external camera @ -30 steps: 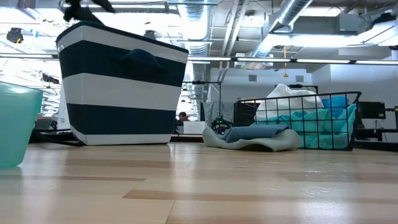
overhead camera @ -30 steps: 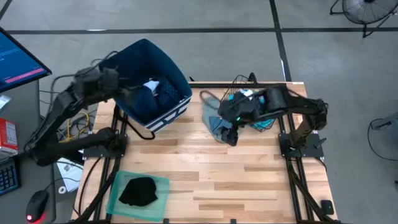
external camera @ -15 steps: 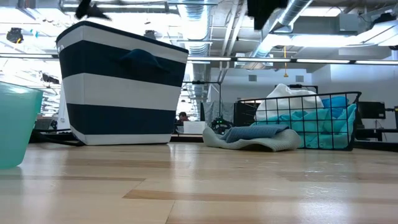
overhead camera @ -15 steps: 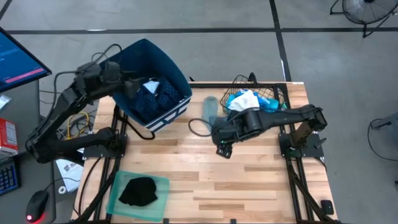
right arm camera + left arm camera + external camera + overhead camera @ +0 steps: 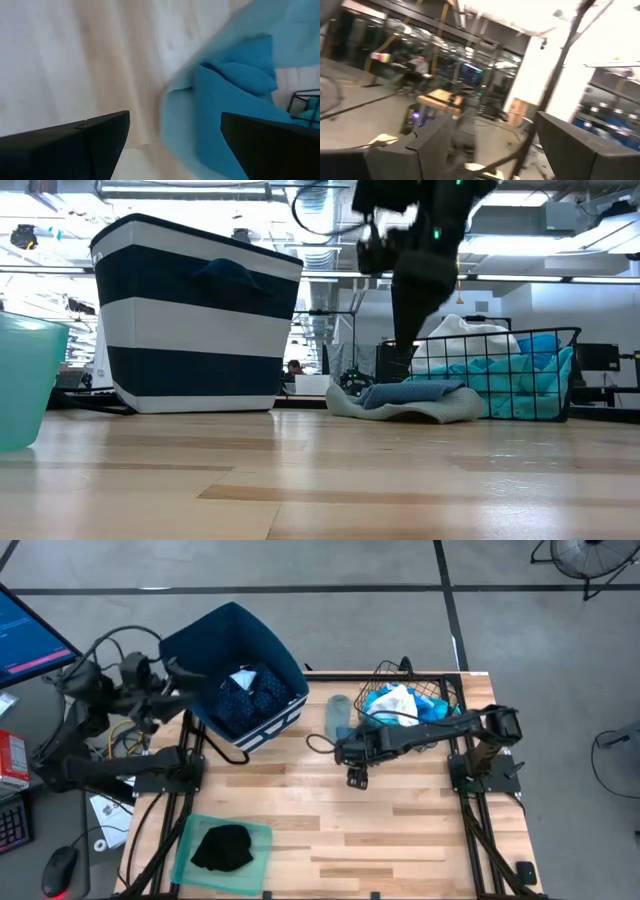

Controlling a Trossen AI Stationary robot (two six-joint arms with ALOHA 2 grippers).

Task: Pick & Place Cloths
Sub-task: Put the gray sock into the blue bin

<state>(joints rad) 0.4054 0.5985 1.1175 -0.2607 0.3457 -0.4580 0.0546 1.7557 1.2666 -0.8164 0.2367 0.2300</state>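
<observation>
A pale blue cloth (image 5: pixel 340 720) lies crumpled on the table beside the wire basket (image 5: pixel 440 692), a darker blue fold on top of it (image 5: pixel 405 393). My right gripper (image 5: pixel 356 778) hangs open just on the near side of that cloth. In the right wrist view the cloth (image 5: pixel 235 75) shows ahead of the open gripper (image 5: pixel 175 125), which touches nothing. More turquoise and white cloths (image 5: pixel 395 702) fill the basket. Dotted navy and white cloths (image 5: pixel 245 688) lie in the dark blue bin (image 5: pixel 200 640). My left gripper (image 5: pixel 175 675) is open, left of the bin, facing the room (image 5: pixel 495 135). A black cloth (image 5: pixel 222 846) rests on the green tray (image 5: pixel 258 840).
The striped bin (image 5: pixel 195 330) stands at the table's far left corner and the wire basket (image 5: pixel 560 375) at the far right. The green tray sits at the near left edge. Bare wood (image 5: pixel 400 830) spans the middle and near right. A monitor and cables lie off the left side.
My left arm has drawn back from over the bin toward the table's left edge and tipped up to face the room. My right gripper has dropped almost straight down near the cloth by the basket, and the arm has come down into the low view. The pale blue cloth has stayed put.
</observation>
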